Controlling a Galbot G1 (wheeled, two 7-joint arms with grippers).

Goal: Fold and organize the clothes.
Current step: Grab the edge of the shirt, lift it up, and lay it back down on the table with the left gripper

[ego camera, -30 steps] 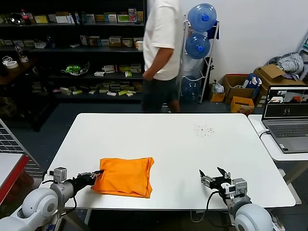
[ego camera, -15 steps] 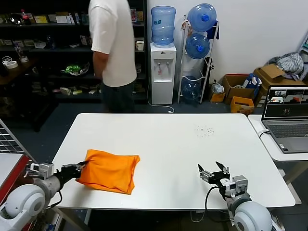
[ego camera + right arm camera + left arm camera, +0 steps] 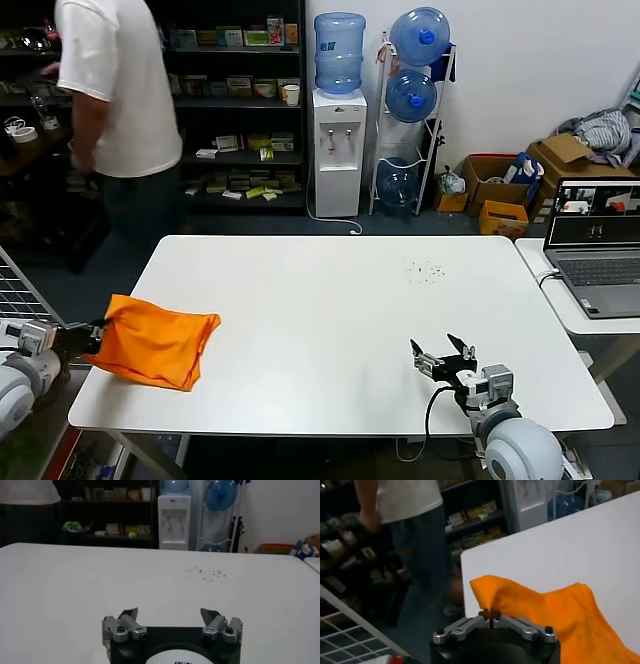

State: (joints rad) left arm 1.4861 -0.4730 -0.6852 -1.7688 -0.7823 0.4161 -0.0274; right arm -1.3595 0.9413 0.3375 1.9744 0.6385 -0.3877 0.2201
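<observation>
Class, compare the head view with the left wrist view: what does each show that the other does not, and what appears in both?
Only the head view shows the right hand, open and idle over the near right of the white table, plus the laptop. Only the left wrist view shows up close that the left hand is shut on a pinch of the orange T-shirt. Both show the folded T-shirt at the table's left edge, the table, the dark shelves and the person in a white shirt.
</observation>
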